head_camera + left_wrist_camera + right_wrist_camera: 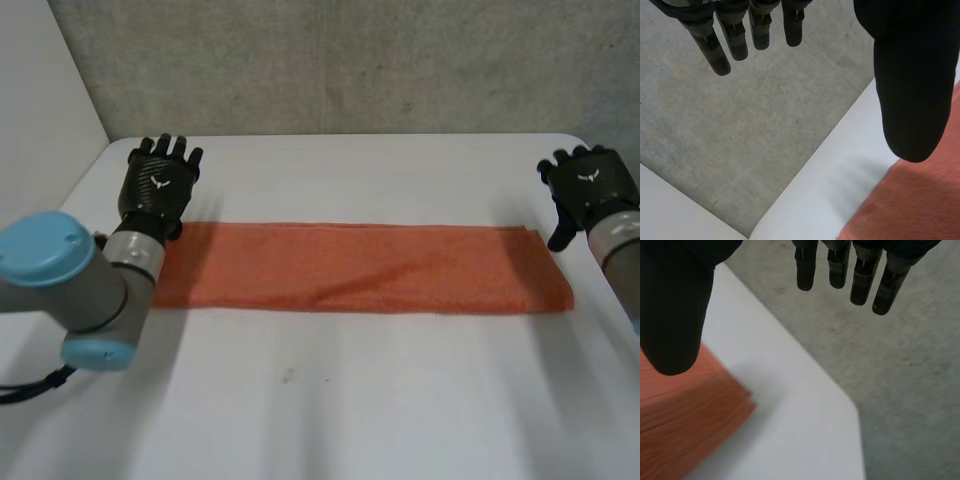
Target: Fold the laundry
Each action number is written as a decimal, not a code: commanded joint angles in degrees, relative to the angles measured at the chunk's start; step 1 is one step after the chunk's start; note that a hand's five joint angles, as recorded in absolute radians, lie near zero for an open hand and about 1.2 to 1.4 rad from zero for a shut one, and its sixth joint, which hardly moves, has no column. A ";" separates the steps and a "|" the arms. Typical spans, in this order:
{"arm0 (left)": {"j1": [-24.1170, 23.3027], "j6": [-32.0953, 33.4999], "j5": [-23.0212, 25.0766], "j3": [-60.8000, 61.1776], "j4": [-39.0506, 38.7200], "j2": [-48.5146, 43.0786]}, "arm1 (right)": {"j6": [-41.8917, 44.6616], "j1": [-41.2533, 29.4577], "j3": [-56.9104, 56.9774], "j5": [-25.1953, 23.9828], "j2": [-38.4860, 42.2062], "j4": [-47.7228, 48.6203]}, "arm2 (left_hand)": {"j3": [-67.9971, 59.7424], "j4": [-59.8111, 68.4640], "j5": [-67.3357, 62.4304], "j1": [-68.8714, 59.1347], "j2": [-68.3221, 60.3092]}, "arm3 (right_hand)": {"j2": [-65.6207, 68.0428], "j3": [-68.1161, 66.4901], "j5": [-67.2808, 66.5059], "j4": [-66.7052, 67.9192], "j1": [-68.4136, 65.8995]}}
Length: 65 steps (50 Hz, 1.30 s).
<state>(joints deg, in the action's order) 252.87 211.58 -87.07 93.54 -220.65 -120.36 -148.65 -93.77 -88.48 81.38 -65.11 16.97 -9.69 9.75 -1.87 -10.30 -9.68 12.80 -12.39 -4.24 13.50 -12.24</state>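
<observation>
White table [330, 400] across most of the head view, with a grey wall along the upper edge. Through the middle of the frame, a long orange cloth [360, 270], lying flat as a narrow band from left to right, apparently already doubled lengthwise, with a faint crease near its centre. At lower left, the left arm [60, 280], grey with a light-blue cap, reaching toward the cloth's left end.

Left hand [160, 185] at centre left, by the upper left corner of the cloth, fingers straight and spread, grasping nothing. In its wrist view, fingers [710, 50] stretched out past the table's far edge, thumb [910, 90] well apart from them above the cloth; contact not clear.

Right hand [590, 190] at the right edge, just beyond the cloth's right end, likewise released and holding nothing. In its wrist view, fingers [860, 285] straight, thumb [675, 315] near the cloth's corner.

Step in hand, by judgement: lining up at the two short ends for the next fold. Next move: lowering onto the corners, pinching the layers together, then carrying one end over to meet the other with the edges matched
</observation>
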 commanded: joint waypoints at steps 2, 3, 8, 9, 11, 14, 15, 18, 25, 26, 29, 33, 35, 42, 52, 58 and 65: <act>-2.30 -9.52 -2.14 11.75 1.98 11.11 | -1.38 4.29 -6.88 -5.53 -4.68 -10.91 | -0.31 0.25 1.87 0.30 -0.32 | -2.72 2.31 4.16 -3.42 2.16; -2.56 -12.48 -3.70 13.06 3.89 12.94 | -1.38 4.90 -7.75 -6.49 -4.68 -12.91 | -0.31 0.25 1.87 0.30 -0.32 | -0.88 0.48 2.33 -1.58 0.33; -3.17 -21.27 -8.19 13.77 14.85 16.47 | -1.12 5.26 -8.99 -7.99 -4.15 -14.78 | -0.31 0.25 1.87 0.30 -0.32 | 3.68 -4.08 -2.23 2.98 -4.23; -3.70 -24.08 -9.16 13.34 18.73 16.65 | -0.77 5.35 -8.99 -8.60 -3.54 -14.51 | -0.31 0.25 1.87 0.30 -0.32 | 8.67 -9.08 -7.23 7.97 -9.23; -4.31 -26.29 -9.78 13.25 22.07 16.82 | -0.68 5.87 -8.90 -9.48 -2.49 -14.08 | -0.31 0.25 1.87 0.30 -0.32 | 11.39 -11.79 -9.94 10.69 -11.95; -4.84 -29.20 -10.31 12.81 24.91 16.83 | -0.68 6.75 -8.46 -10.71 0.15 -11.80 | -0.31 0.25 1.87 0.30 -0.32 | 15.26 -15.67 -13.82 14.56 -15.82; -4.85 -29.21 -10.31 12.80 24.92 16.83 | -0.59 6.93 -8.38 -11.07 1.11 -10.31 | -0.31 0.25 1.87 0.30 -0.32 | 16.12 -16.52 -14.67 15.41 -16.67; -4.93 -29.74 -10.40 12.98 24.21 16.83 | -0.24 7.02 -8.29 -10.98 2.09 -8.80 | -0.31 0.25 1.87 0.30 -0.32 | 16.12 -16.53 -14.68 15.42 -16.68; -4.85 -29.74 -10.40 13.42 22.63 16.56 | 0.73 8.25 -6.18 -10.37 5.78 -6.25 | -0.31 0.25 1.87 0.30 -0.32 | 25.52 -25.92 -24.07 24.81 -26.07; -4.85 -29.74 -10.40 13.42 22.63 16.56 | 0.73 8.25 -6.18 -10.37 5.78 -6.25 | -0.31 0.25 1.87 0.30 -0.32 | 25.54 -25.95 -24.10 24.84 -26.10; -4.67 -29.74 -10.40 13.51 22.72 16.39 | 0.90 8.69 -5.56 -10.28 6.49 -6.25 | -0.31 0.25 1.87 0.30 -0.32 | 32.61 -33.02 -31.16 31.91 -33.17; -4.67 -29.74 -10.40 13.60 22.72 16.39 | 0.90 9.56 -4.60 -10.28 7.01 -6.34 | -0.31 0.25 1.87 0.30 -0.32 | 59.72 -60.13 -58.28 59.02 -60.28; -4.76 -29.74 -10.40 13.60 22.72 16.39 | 0.81 10.01 -4.24 -9.93 7.19 -6.25 | -0.31 0.25 1.87 0.30 -0.32 | 67.20 -67.61 -65.76 66.50 -67.76; -4.93 -29.74 -10.57 13.95 22.90 16.83 | 2.39 14.92 -2.67 -4.05 6.31 -5.64 | -0.31 0.25 1.87 0.30 -0.32 | 67.20 -67.61 -65.76 66.50 -67.76; -4.58 -29.74 -10.57 14.12 22.98 16.91 | 11.52 23.72 3.22 -1.23 6.57 -8.97 | -0.31 0.25 1.87 0.30 -0.32 | 67.20 -67.61 -65.76 66.50 -67.76; -4.32 -29.74 -10.49 14.12 22.98 16.91 | 6.72 13.21 6.47 -1.40 2.90 -9.15 | -0.31 0.25 1.87 0.30 -0.32 | 67.20 -67.61 -65.76 66.50 -67.76; -4.41 -29.74 -10.66 14.12 22.90 17.00 | 2.58 -4.53 11.21 -2.54 2.52 -8.80 | -0.31 0.25 1.87 0.30 -0.32 | 67.20 -67.61 -65.76 66.50 -67.76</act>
<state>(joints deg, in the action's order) 248.51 181.84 -97.62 107.65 -197.67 -103.41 -141.78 -81.75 -81.54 79.85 -61.86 7.85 -9.69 9.63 -1.87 -10.30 -9.47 67.72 -67.91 -56.22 68.32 -55.38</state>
